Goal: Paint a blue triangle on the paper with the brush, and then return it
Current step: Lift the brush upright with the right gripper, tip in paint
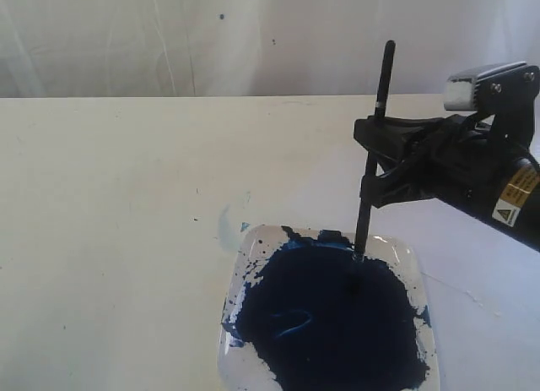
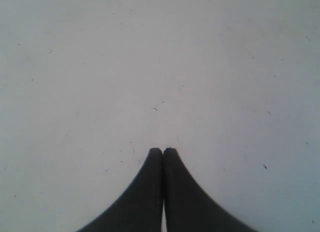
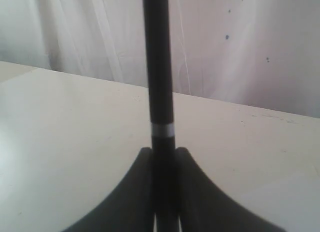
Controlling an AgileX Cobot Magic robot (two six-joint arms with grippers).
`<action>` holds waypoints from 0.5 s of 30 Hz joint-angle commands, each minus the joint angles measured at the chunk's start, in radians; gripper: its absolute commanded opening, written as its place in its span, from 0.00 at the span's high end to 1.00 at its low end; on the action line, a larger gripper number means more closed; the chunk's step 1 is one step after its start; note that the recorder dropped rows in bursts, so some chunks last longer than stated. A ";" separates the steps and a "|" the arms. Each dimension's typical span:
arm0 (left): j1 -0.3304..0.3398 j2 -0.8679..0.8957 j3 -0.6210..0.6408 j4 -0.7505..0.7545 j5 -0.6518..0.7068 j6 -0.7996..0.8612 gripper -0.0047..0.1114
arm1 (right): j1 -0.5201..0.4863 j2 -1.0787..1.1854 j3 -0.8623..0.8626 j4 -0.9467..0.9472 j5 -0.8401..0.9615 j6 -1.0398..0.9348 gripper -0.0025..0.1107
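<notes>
My right gripper (image 1: 369,159) is shut on the brush (image 1: 384,70), a thin black-handled stick held upright. Its lower end touches the far edge of the dark-blue paint pool (image 1: 329,323) in the square clear dish (image 1: 253,241). In the right wrist view the brush (image 3: 158,66) rises between the fingers of my right gripper (image 3: 163,152), with a silver band just beyond them. My left gripper (image 2: 163,151) is shut and empty over bare pale table, and it is out of the exterior view. No blue triangle shows. I cannot make out the paper for certain; a faint edge (image 1: 460,294) runs right of the dish.
A faint pale-blue smear (image 1: 224,226) lies left of the dish's far corner. The pale table (image 1: 126,239) stretches left and back to a white cloth backdrop (image 1: 211,36). Blue splashes mark the dish's rim.
</notes>
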 commanded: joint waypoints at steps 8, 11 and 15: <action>-0.007 -0.004 0.003 -0.003 -0.005 0.001 0.96 | 0.000 -0.006 -0.004 -0.013 -0.022 -0.008 0.98; -0.007 -0.004 0.003 -0.003 -0.005 0.001 0.96 | 0.000 -0.017 -0.004 -0.011 -0.092 -0.008 0.98; -0.007 -0.004 0.003 -0.003 -0.005 0.001 0.96 | 0.000 -0.026 -0.004 -0.016 -0.202 -0.008 0.98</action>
